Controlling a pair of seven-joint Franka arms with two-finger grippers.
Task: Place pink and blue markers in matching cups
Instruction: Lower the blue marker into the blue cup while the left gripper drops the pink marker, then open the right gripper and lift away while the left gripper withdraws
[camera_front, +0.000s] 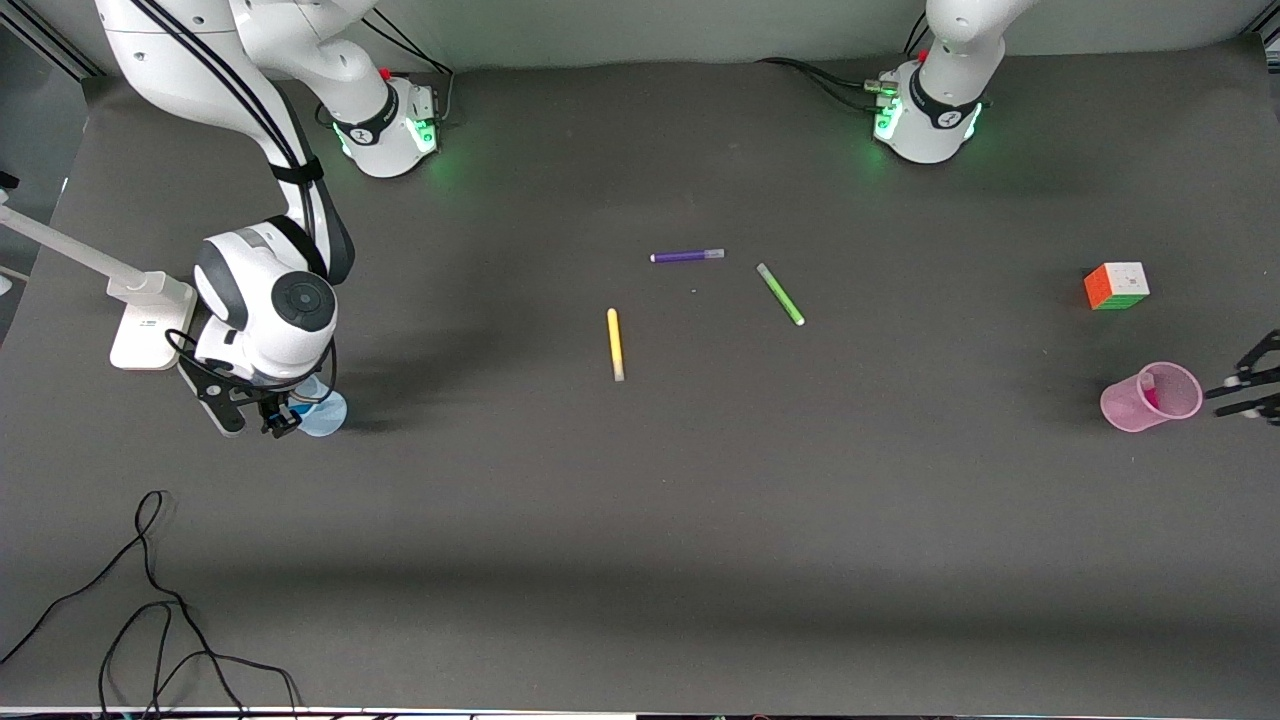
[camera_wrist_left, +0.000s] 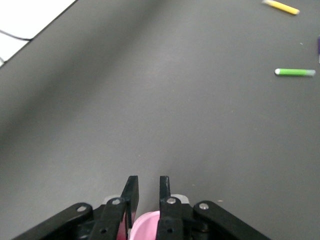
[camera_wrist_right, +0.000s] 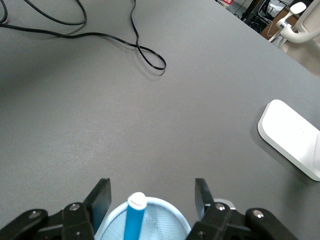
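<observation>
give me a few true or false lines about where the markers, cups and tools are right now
1. The pink marker stands in the pink cup. True.
2. The blue marker lies on the table beside the yellow pen. False: it stands in the blue cup.
3. The right tool is open over the blue cup. True.
4. The left tool holds the green pen. False: it is by the pink cup, fingers close together, gripping nothing visible.
5. The puzzle cube sits inside the pink cup. False: it is on the table, farther from the front camera.
</observation>
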